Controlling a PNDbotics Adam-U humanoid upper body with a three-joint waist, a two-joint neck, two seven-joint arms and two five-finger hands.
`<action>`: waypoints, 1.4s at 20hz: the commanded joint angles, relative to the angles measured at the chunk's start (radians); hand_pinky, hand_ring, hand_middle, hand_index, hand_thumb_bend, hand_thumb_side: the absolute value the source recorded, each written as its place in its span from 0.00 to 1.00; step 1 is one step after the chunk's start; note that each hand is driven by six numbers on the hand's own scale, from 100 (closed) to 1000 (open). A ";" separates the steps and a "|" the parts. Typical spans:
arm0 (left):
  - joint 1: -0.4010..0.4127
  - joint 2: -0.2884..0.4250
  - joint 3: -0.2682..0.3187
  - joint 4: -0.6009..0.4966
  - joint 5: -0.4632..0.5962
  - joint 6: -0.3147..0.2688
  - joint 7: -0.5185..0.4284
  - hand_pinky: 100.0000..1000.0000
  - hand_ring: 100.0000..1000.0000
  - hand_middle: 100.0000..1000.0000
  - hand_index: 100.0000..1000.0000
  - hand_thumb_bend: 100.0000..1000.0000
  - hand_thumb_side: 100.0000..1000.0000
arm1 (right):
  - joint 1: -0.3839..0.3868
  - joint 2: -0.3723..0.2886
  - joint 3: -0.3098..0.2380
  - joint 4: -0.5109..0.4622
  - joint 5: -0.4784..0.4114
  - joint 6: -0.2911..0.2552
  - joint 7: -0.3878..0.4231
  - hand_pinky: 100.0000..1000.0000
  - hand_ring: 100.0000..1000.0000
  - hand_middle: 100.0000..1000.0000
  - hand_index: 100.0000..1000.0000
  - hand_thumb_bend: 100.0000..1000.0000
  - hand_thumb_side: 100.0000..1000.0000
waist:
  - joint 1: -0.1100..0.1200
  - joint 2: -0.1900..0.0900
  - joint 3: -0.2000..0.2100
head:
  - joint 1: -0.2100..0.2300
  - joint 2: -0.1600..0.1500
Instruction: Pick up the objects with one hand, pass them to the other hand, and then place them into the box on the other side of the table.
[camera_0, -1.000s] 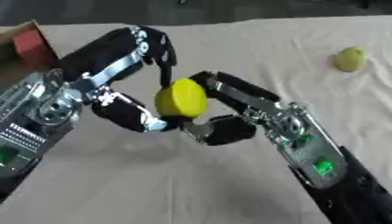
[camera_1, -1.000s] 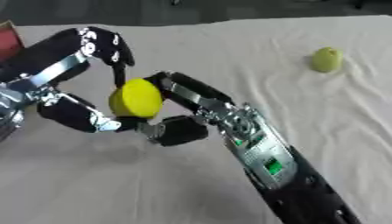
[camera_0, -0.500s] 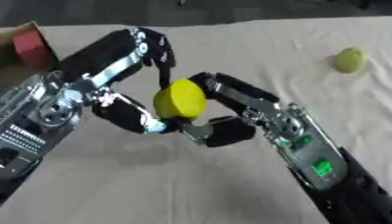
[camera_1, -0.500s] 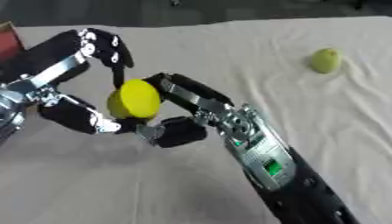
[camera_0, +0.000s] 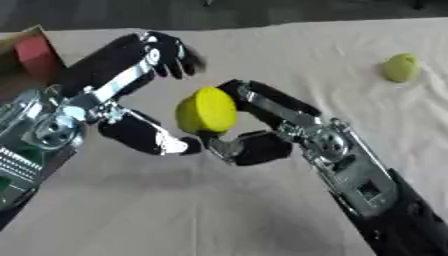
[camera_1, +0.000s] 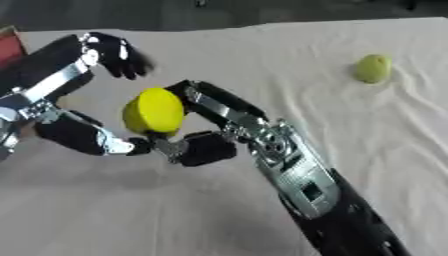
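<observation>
Yellow and rounded, the object (camera_0: 206, 110) sits pinched in my right hand (camera_0: 254, 127), fingers curled over its far side and thumb under it, held above the cloth-covered table (camera_0: 289, 45). My left hand (camera_0: 131, 95) is spread wide just beside it, upper fingers clear of it, thumb near its lower edge. A greenish fruit (camera_0: 400, 67) lies far right; the box (camera_0: 31, 52) shows at far left

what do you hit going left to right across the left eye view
box at the far left edge → left hand → yellow object held by the right hand alone → right hand → green fruit lying alone on the cloth at far right
</observation>
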 joint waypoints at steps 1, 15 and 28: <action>-0.004 0.038 0.028 -0.034 0.011 0.015 0.013 0.63 0.61 0.60 0.78 0.75 0.07 | -0.015 -0.010 -0.003 -0.025 -0.010 0.001 -0.005 0.63 0.53 0.47 0.62 0.00 0.15 | 0.001 -0.016 0.002 | -0.001 -0.012; -0.016 0.020 0.021 -0.020 0.026 0.027 0.009 0.63 0.61 0.59 0.71 0.63 0.05 | -0.019 -0.006 0.001 -0.027 -0.012 -0.007 0.011 0.63 0.54 0.47 0.62 0.00 0.15 | 0.000 -0.015 0.002 | 0.001 -0.010; -0.039 -0.016 -0.008 0.033 0.014 0.004 -0.029 0.63 0.61 0.60 0.70 0.61 0.06 | -0.025 0.004 0.004 -0.037 -0.024 -0.013 0.022 0.63 0.54 0.47 0.62 0.00 0.15 | 0.000 -0.015 -0.002 | 0.004 -0.010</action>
